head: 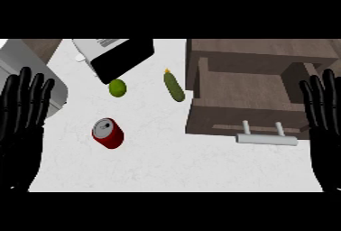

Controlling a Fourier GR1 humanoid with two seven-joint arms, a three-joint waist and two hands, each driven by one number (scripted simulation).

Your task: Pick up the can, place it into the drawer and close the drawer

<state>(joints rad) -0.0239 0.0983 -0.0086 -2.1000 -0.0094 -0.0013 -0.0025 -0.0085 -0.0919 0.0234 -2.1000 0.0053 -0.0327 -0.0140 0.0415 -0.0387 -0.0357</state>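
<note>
A red can with a silver top stands upright on the white counter, left of centre. The brown wooden drawer stands pulled open at the right, its inside bare, with a silver bar handle on its front. My left hand rests open at the left edge, fingers up, a little left of the can. My right hand rests open at the right edge, beside the drawer's front corner. Neither hand touches anything.
A green lime lies on the counter behind the can, and a green cucumber between the lime and the drawer. A black and white appliance sits at the back. A grey object stands at the far left.
</note>
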